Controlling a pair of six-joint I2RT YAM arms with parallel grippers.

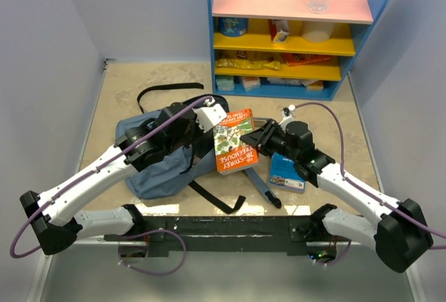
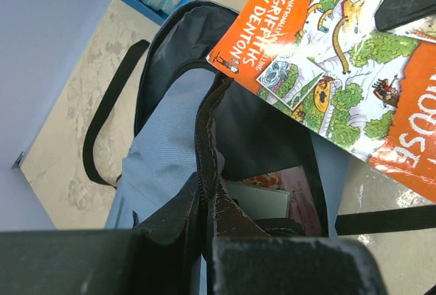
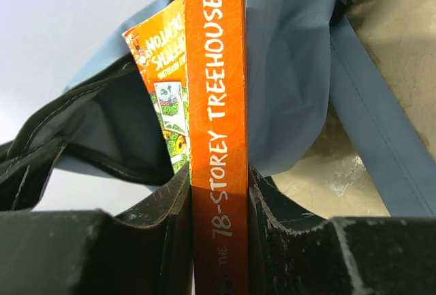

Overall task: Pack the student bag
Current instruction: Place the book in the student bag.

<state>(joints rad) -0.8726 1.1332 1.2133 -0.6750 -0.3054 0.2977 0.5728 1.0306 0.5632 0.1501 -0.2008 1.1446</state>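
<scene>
- student bag (image 1: 150,176) lies slumped on the table (image 1: 125,86), under the left arm, with its dark-lined mouth facing the right arm and black straps trailing around it.
- left gripper (image 2: 208,203) is pressed together on the zipper edge of the bag's mouth, holding it up and open.
- pale book (image 2: 262,199) shows inside the bag's mouth.
- orange book (image 3: 218,104), "the 78-storey treehouse", is tilted, with its far end at the bag's mouth.
- right gripper (image 3: 219,193) pinches the orange book across its spine.
- blue book (image 1: 287,171) lies flat on the table to the right of the bag, beside the right arm.
- shelf (image 1: 293,37) stands just beyond the bag.
</scene>
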